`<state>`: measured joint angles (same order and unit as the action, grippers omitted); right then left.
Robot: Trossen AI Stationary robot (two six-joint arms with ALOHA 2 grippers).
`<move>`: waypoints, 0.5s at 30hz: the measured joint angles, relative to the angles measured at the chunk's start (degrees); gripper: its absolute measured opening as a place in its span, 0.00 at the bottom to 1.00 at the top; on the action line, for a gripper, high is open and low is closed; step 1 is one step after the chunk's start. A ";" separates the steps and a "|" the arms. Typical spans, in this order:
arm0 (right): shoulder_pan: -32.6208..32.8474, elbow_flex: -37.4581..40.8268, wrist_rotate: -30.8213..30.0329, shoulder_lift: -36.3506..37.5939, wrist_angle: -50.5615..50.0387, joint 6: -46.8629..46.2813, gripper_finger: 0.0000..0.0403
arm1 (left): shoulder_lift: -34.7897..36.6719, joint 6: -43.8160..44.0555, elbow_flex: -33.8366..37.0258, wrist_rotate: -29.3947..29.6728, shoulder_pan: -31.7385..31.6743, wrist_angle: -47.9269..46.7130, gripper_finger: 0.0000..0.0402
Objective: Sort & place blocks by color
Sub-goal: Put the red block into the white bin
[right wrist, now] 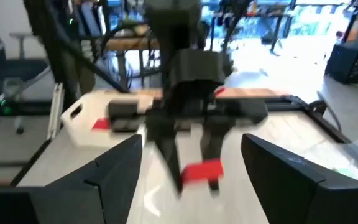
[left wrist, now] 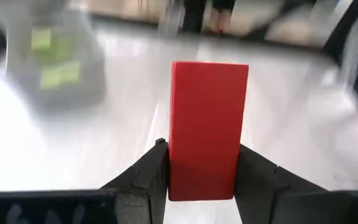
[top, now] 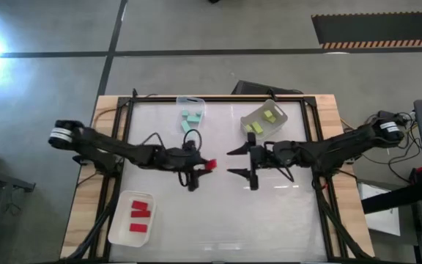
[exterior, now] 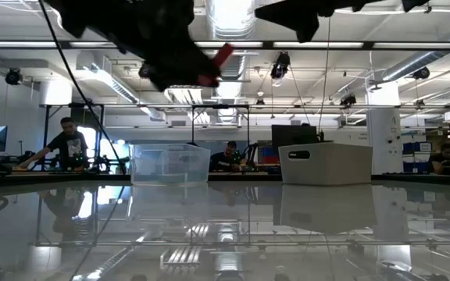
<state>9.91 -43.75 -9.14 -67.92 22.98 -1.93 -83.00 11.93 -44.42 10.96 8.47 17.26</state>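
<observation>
My left gripper [top: 205, 166] hovers over the table's middle, shut on a red block [top: 211, 165], which the left wrist view shows up close as the red block [left wrist: 208, 124]. My right gripper [top: 234, 162] hangs open just right of it, facing it, touching nothing. The right wrist view looks past my open right gripper [right wrist: 191, 140] at the red block [right wrist: 202, 171]. Both grippers are high in the low view, the red block [exterior: 221, 58] with them. Other blocks lie in three trays. My left gripper pinches the red block between its two fingers [left wrist: 148, 174], on the two long side faces at the end nearest the wrist [left wrist: 201, 183]. The block sticks out lengthwise past the fingertips, toward the table's right. It is lifted clear of the table.
A white tray [top: 116, 227] at the near left holds red blocks [top: 140, 215]. A clear tray [top: 200, 105] at the far edge holds mint-teal blocks [top: 191, 117]. A tilted tray [top: 284, 117] at the far right holds yellow-green blocks [top: 264, 121]. The glossy tabletop [top: 269, 220] is bare between them.
</observation>
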 joint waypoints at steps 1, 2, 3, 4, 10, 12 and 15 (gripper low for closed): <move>0.46 0.00 0.06 1.02 -1.95 0.02 0.65 | 1.51 1.21 -1.80 -0.15 0.01 -7.94 0.30; 1.02 0.00 0.12 1.87 -3.27 0.15 0.64 | 2.88 3.15 -3.58 -1.13 0.33 -16.60 0.30; 1.56 0.00 0.14 2.81 -4.90 0.32 0.63 | 4.39 5.66 -5.53 -3.07 0.98 -24.99 0.30; 2.08 0.00 0.14 3.73 -6.55 0.36 0.62 | 5.80 8.40 -7.43 -5.53 1.89 -33.16 0.30; 4.82 0.04 0.16 6.70 -9.41 0.51 0.57 | 11.76 34.61 -14.86 -17.58 14.26 -61.28 0.30; 5.63 0.04 0.16 6.81 -9.39 1.12 0.56 | 13.06 46.15 -15.43 -19.04 19.30 -65.41 0.30; 6.30 0.04 0.19 6.63 -9.35 1.93 0.56 | 13.95 62.50 -14.41 -19.23 26.75 -66.32 0.30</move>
<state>16.21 -43.70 -8.95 -61.28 13.63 0.00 -69.06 74.44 -58.83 -8.27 35.22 -49.06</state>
